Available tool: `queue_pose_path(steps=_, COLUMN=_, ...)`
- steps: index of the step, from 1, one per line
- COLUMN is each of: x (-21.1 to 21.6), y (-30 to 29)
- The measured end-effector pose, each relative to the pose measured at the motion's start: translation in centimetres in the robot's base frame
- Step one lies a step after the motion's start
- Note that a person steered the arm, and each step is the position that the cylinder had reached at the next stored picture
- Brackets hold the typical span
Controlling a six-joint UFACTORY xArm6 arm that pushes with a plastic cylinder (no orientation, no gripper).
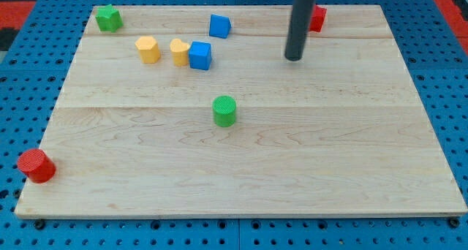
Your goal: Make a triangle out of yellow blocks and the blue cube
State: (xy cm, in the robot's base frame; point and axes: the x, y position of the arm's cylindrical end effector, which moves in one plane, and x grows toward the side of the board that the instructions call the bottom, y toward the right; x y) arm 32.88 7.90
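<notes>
The rod's lower end, my tip (294, 58), is seen on the wooden worktop (292, 169) toward the view's top right, well apart from the task blocks. No pincer is fitted, so no open or closed state is recorded. A red block (317, 17) is partly hidden behind the rod at the view's top edge.

The blue cube (199, 55) is found left of the tip, touching the yellow heart-shaped block (180, 51). A yellow hexagonal block (148, 49) is set near these, further to the view's left. A second blue block (219, 25), shape not clearly made out, is placed just above the cube, between the group and the top edge.

Counted: two yellow, two blue, two green, two red. A green cylinder (224, 110) is noted mid-board, a green star-like block (109, 17) at top left, a red cylinder (36, 166) at bottom left.
</notes>
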Motion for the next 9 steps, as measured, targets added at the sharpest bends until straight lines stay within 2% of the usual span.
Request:
queue_pose_path(steps=1, x=-1.4, y=-8.1)
queue_pose_path(steps=2, x=-4.3, y=-10.8)
queue_pose_path(steps=3, x=-3.3, y=-13.2)
queue_pose_path(steps=4, x=0.5, y=-17.5)
queue_pose_path(steps=6, x=2.1, y=-18.6)
queue_pose_path(steps=7, x=3.7, y=-22.9)
queue_pose_path(steps=8, x=3.4, y=-19.0)
queue_pose_path(steps=9, x=2.0, y=-21.1)
